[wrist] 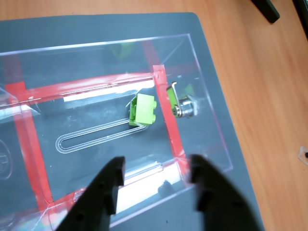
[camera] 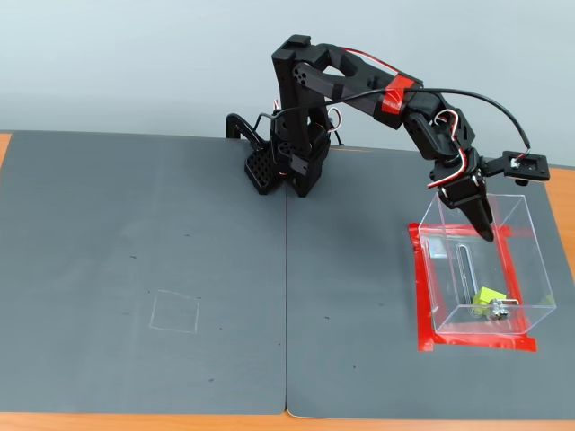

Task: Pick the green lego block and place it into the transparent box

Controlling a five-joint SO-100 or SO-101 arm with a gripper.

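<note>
The green lego block [wrist: 142, 110] lies tilted on the floor of the transparent box [wrist: 202, 72], next to the metal latch [wrist: 184, 106]. In the fixed view the block [camera: 488, 297] sits near the box's front right corner, inside the clear walls [camera: 530, 242]. My gripper [wrist: 156, 175] hovers above the box, open and empty, with its two black fingers spread wide. In the fixed view the gripper [camera: 481, 220] hangs over the box's back edge.
The box stands on a red tape outline [camera: 420, 296] on a dark grey mat [camera: 180, 269]. A faint square mark [camera: 174, 312] is on the mat's left half. The arm's base [camera: 287, 162] stands at the mat's back. Wooden table shows at the right [wrist: 269, 96].
</note>
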